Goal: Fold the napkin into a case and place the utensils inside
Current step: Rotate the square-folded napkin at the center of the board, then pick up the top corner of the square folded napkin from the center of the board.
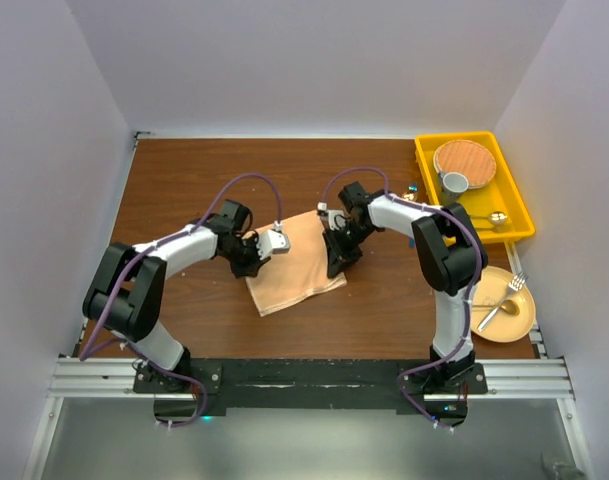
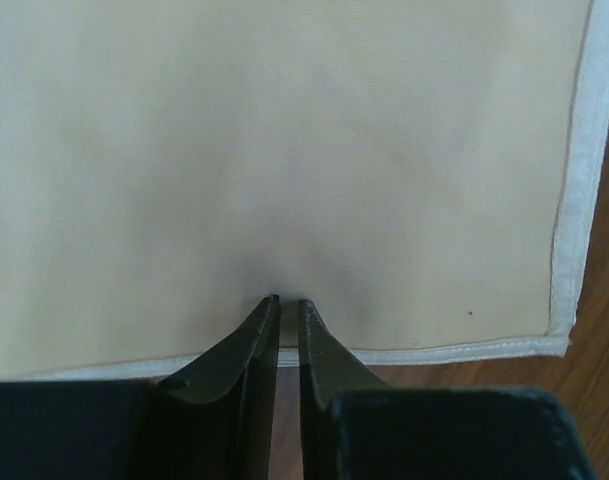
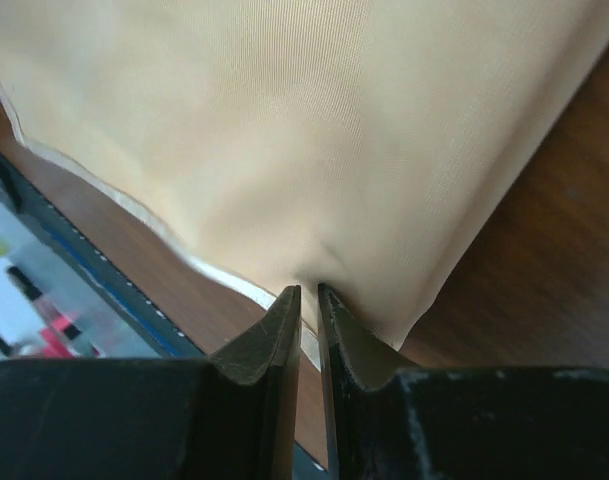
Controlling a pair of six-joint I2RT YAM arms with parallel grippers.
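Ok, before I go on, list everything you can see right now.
napkin: one, peach, table centre
bin: one, yellow, far right
wooden plate: one, wood-toned, in bin
cup: one, grey, in bin
yellow plate: one, near right
utensils: at least two, gold, one in bin, rest on yellow plate
table: one, brown
left hand: black, shut on napkin's left edge
right hand: black, shut on napkin's right edge
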